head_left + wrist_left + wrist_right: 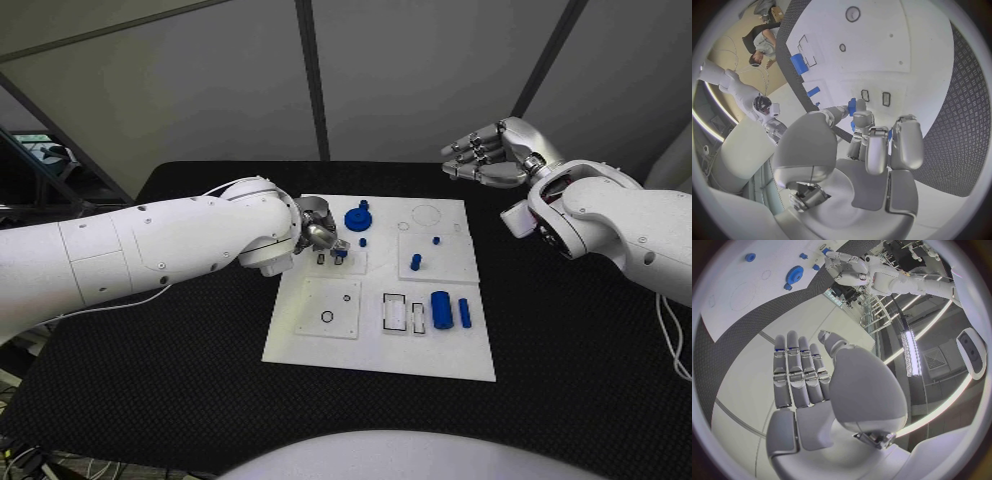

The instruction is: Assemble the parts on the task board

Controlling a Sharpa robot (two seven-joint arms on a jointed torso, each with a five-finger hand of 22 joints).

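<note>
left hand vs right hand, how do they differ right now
The left hand is low over the task board, its fingers pinching a small blue part. The right hand is raised beyond the board's far right corner, holding nothing. Both are silver, on white arms.

A robotics lab or test cell. A black mat-covered bench (pixel 173 400) carries a white task board (pixel 378 352) at the centre, and pale partition panels (pixel 418 70) with dark frames close it in from ten to two o'clock. Loose white cables (pixel 672 345) hang at four o'clock.
</note>
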